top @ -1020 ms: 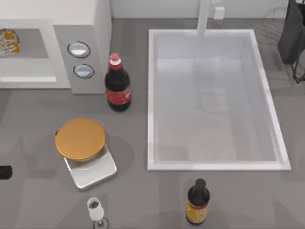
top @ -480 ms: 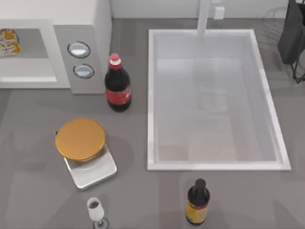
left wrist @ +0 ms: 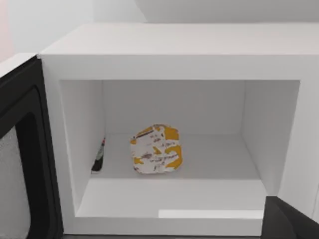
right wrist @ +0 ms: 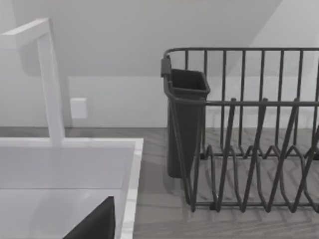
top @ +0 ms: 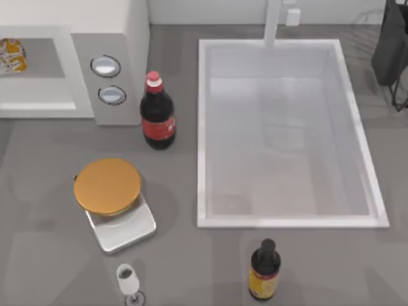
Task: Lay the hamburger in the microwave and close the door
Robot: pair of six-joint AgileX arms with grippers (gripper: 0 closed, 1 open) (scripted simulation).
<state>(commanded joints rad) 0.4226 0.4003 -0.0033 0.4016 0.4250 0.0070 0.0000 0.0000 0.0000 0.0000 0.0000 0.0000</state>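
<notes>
The hamburger [left wrist: 156, 149], patchy orange-yellow and white, lies on the floor of the white microwave [left wrist: 174, 55], near the middle of the cavity with nothing touching it. In the top view the hamburger [top: 11, 56] sits at the far left edge inside the microwave [top: 115, 25]. The door [left wrist: 20, 164] stands swung open at the cavity's side, its dark inner frame facing me. My left gripper [left wrist: 159, 236] hovers in front of the opening, open and holding nothing; one dark finger [left wrist: 291, 223] shows. My right gripper [right wrist: 94, 226] is parked at the far right by the dish rack.
A cola bottle [top: 157, 113] stands just right of the microwave's dial panel [top: 108, 80]. A golden disc on a silver base [top: 108, 186], a small glass [top: 129, 280] and a dark sauce bottle [top: 264, 271] stand nearer the front. The white sink [top: 203, 134] and a dark dish rack [right wrist: 249, 134] fill the right.
A dark tip of my left arm at the top view's left edge one second ago has withdrawn out of that view. Nothing else has moved.
</notes>
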